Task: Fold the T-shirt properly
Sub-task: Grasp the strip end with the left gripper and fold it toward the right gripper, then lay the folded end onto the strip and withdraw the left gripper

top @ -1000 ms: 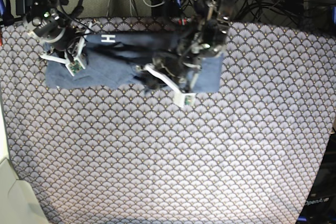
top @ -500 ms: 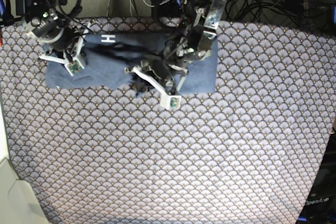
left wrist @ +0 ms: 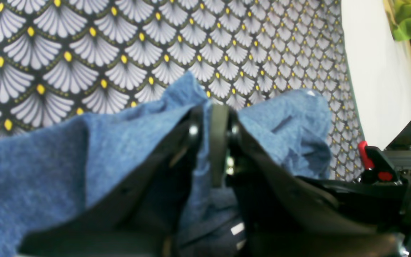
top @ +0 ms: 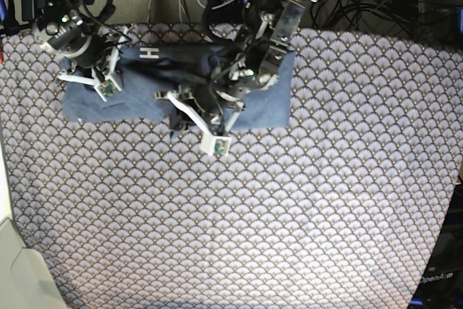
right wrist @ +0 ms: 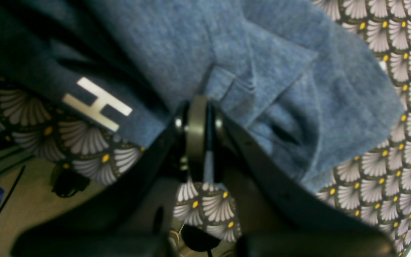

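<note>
Jaws on both grippers are pinched on the T-shirt, which lies across the counter's far edge on the tablecloth. Your left gripper has dragged its fold rightward over the last second while the right gripper held its end, so the crosswise fold is underway.

Both arms reach low, the left pincer and right pincer each pinched closed on cloth.
</note>
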You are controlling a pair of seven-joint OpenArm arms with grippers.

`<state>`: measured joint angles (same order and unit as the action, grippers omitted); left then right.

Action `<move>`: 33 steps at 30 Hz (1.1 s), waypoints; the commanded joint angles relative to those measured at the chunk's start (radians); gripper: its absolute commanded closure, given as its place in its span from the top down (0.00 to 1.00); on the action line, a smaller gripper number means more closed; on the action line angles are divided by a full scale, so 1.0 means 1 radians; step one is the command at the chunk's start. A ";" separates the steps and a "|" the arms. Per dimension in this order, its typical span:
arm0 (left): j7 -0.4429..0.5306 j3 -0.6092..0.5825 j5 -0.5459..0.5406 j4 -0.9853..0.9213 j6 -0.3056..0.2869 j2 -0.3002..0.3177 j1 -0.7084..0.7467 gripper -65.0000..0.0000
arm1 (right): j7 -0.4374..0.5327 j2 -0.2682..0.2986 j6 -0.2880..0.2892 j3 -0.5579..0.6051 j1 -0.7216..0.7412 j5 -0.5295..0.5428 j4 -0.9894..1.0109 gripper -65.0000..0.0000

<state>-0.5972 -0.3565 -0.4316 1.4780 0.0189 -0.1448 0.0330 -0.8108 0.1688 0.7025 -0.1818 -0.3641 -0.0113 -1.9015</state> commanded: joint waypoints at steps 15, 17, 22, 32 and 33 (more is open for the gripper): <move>0.007 -0.008 -0.210 0.023 -0.023 -0.012 -0.020 0.53 | 0.015 0.008 -0.004 -0.003 -0.014 0.006 -0.016 0.00; 0.007 -0.009 -0.261 0.025 -0.024 -0.012 -0.051 0.53 | 0.015 0.007 -0.004 -0.003 -0.014 0.006 -0.016 0.00; 0.016 -0.059 -0.411 0.045 -0.024 -0.003 -0.095 0.53 | 0.015 0.004 -0.004 -0.003 -0.016 0.006 -0.016 0.00; 0.016 -0.025 -0.585 0.241 -0.015 0.233 -0.083 0.28 | 0.015 0.004 -0.004 -0.003 -0.013 0.006 -0.014 0.00; 0.013 -0.005 -0.585 0.250 -0.014 0.261 -0.063 0.17 | 0.015 0.005 -0.004 -0.003 -0.013 0.006 -0.014 0.00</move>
<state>-0.5934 -0.3584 -0.9989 1.7088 0.0185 0.1234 -0.0223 -0.8104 0.1650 0.7021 -0.1822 -0.3805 -0.0143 -1.9015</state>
